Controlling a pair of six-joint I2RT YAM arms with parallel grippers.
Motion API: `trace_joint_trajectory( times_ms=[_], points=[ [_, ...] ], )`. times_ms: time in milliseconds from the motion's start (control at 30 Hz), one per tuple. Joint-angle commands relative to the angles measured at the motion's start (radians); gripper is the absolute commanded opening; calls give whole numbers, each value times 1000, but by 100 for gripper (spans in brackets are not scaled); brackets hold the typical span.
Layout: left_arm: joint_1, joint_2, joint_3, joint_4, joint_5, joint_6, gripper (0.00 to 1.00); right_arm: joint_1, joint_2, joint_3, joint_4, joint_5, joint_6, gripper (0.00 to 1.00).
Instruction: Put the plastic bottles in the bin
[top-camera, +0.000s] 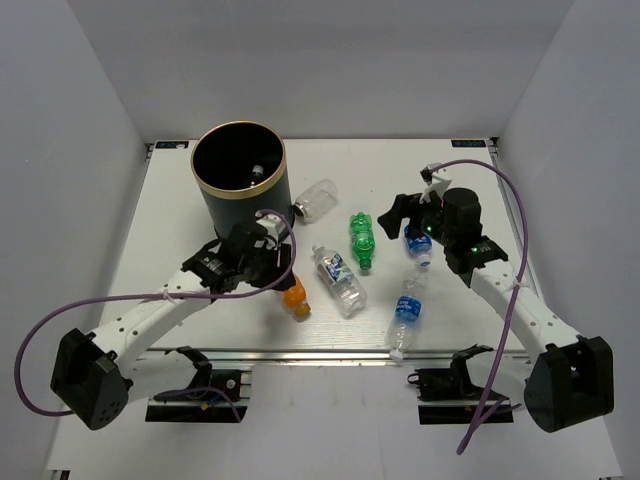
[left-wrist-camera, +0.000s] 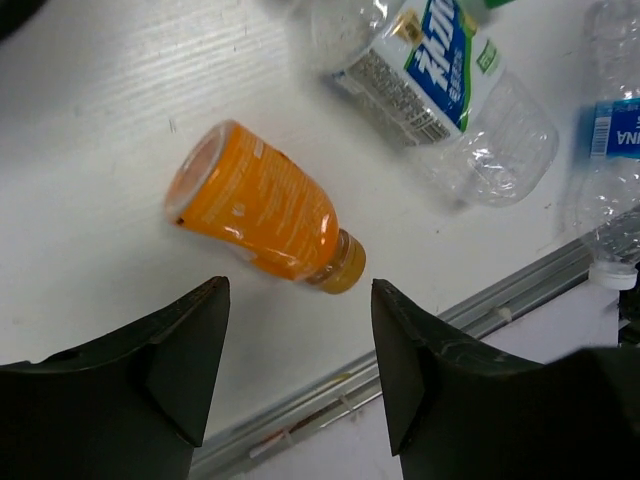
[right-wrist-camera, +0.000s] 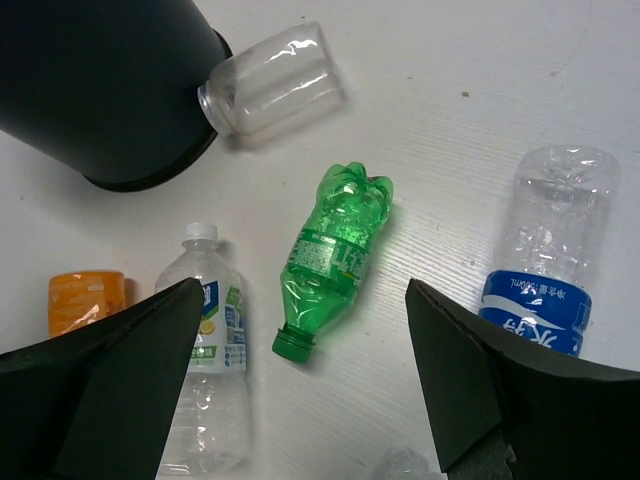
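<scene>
Left wrist view: left gripper (left-wrist-camera: 298, 305) gapes over the orange plastic bottle (left-wrist-camera: 255, 210) mid-frame, seemingly poised to grasp. Right gripper (right-wrist-camera: 305, 300) gapes too.

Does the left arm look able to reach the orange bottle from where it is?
Probably yes: the left pincer hangs open right above the orange bottle, which lies on its side, and nothing sits between them.
</scene>
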Motion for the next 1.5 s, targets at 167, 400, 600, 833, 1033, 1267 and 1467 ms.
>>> trace_joint_trajectory(
  times_ms=[167,400,600,833,1033,1267,1467],
  points=[
    [-124,4,5,-150,-291,-346,67,4,17,47,12,55,30,87],
    [-187,127,57,-193,-339,-531,78,7,14,38,29,27,43,87],
    [-265,231,115,-170,-381,-594,85,7,9,29,47,7,49,87],
    [-288,306,143,-169,-469,-657,87,5,5,23,58,-11,56,87],
    [-279,383,143,-160,-547,-677,90,5,5,20,58,-24,55,87],
    [-279,461,166,-124,-599,-668,85,5,5,17,61,-33,56,87],
    [-279,517,180,-114,-621,-658,74,7,2,12,62,-42,56,87]
  ],
)
